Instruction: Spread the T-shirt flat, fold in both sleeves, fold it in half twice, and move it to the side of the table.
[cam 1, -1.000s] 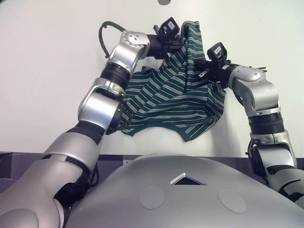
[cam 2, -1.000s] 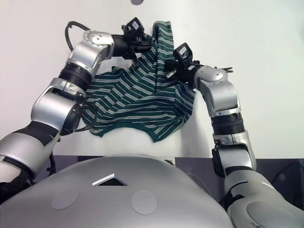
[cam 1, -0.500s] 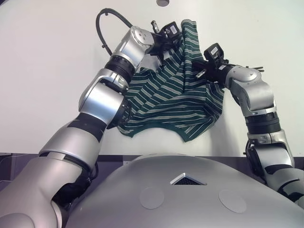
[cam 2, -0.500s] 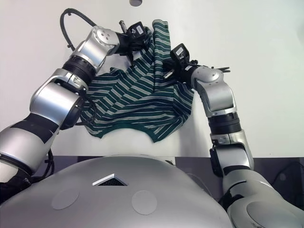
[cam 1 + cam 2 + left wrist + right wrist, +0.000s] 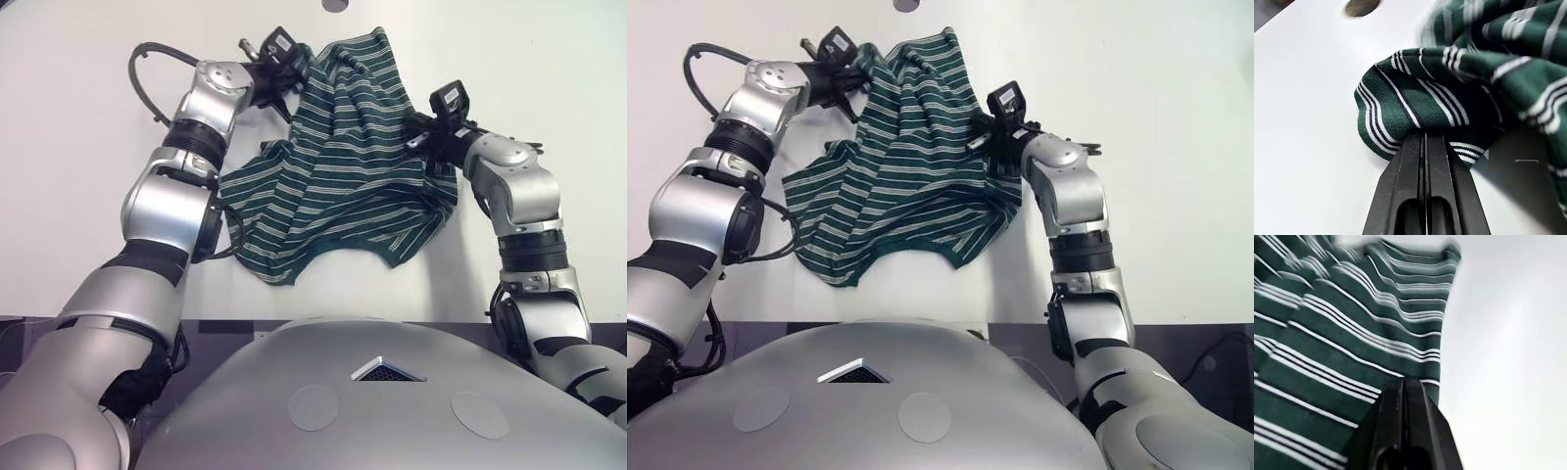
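The T-shirt (image 5: pixel 338 181), dark green with thin white stripes, lies bunched and creased on the white table (image 5: pixel 78 196), in the middle ahead of me, and it is not spread flat. Its far part is gathered into a ridge of folds that runs toward the table's far edge. Its near hem bows away from me in an uneven curve, with one corner sticking out at my near left. I cannot tell whether the far part rests on the table or hangs just above it.

My left end effector (image 5: pixel 1425 142) is clamped on the T-shirt. In the left wrist view its two black fingers (image 5: pixel 1400 186) are pressed together, with a rounded fold of striped cloth pinched at their tips just over the table. From the head views this grip sits at the far left corner of the cloth.

My right end effector (image 5: pixel 1406 382) is likewise closed on the T-shirt. Its fingers (image 5: pixel 1386 421) meet on the cloth's right edge, about halfway along that side, with bare table just beside it. The fabric spans between the two grips in loose diagonal folds.

A dark round hole (image 5: pixel 1361 6) in the table lies just beyond the T-shirt's far edge, near the left grip.
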Controlling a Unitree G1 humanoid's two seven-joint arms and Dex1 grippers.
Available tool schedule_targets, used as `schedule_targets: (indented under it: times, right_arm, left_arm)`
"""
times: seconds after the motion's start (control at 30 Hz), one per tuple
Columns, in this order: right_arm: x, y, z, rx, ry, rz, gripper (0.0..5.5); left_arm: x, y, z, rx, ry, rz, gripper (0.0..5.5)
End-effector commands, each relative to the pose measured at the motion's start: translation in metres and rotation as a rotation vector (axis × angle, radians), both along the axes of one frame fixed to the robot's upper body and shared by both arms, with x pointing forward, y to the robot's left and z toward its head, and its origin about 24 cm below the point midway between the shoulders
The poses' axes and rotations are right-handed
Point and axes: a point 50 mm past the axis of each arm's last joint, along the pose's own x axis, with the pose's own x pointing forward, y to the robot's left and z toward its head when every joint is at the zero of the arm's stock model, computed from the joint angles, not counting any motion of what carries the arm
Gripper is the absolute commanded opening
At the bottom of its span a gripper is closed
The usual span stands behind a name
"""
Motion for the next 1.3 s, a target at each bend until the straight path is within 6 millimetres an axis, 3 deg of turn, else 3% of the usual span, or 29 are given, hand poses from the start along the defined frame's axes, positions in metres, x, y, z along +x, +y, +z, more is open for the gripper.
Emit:
schedule_targets:
  times: [0.03,0.23,0.3,0.37,0.43,0.57,0.67,0.77,0.9,1.13,1.23,1.3]
  right_arm:
    - [-0.008,-0.024,-0.018,-0.129,0.093,-0.064,0.03]
    - [-0.011,-0.007,0.016,-0.093,0.013,0.103,0.03]
    - [0.006,-0.005,0.046,-0.047,-0.084,0.094,0.03]
    - [0.033,0.007,0.069,0.031,-0.162,0.093,0.03]
    - [0.049,0.027,0.061,0.088,-0.143,0.132,0.03]
    - [0.068,0.050,0.025,0.132,-0.060,0.169,0.03]
    - [0.079,0.057,0.013,0.108,-0.045,0.142,0.03]
    - [0.092,0.048,0.015,0.181,-0.037,-0.040,0.03]
    - [0.098,0.042,0.018,0.338,0.028,-0.186,0.03]
    - [0.082,0.019,-0.014,0.259,0.176,-0.374,0.03]
    - [0.078,-0.011,-0.019,0.159,0.140,-0.503,0.03]
    - [0.078,-0.033,-0.017,0.109,0.095,-0.592,0.03]
  left_arm:
    - [-0.008,0.022,-0.012,-0.024,0.030,0.061,0.00]
    - [0.010,0.008,0.052,-0.488,-0.238,0.007,0.00]
    - [0.005,-0.007,0.065,-0.536,-0.246,-0.098,0.00]
    - [-0.009,-0.030,0.049,-0.363,-0.171,-0.236,0.00]
    - [-0.015,-0.041,0.037,-0.196,-0.145,-0.276,0.00]
    - [-0.028,-0.040,0.041,0.029,-0.140,-0.383,0.00]
    - [-0.036,-0.040,0.050,0.124,-0.157,-0.409,0.00]
    - [-0.046,-0.046,0.040,0.091,-0.072,-0.421,0.00]
    - [-0.059,-0.036,-0.005,0.215,0.047,-0.383,0.00]
    - [-0.066,-0.038,0.014,0.173,-0.012,-0.380,0.00]
    - [-0.064,-0.026,0.020,0.134,-0.015,-0.287,0.00]
    - [-0.066,-0.012,0.011,0.130,0.024,-0.206,0.00]
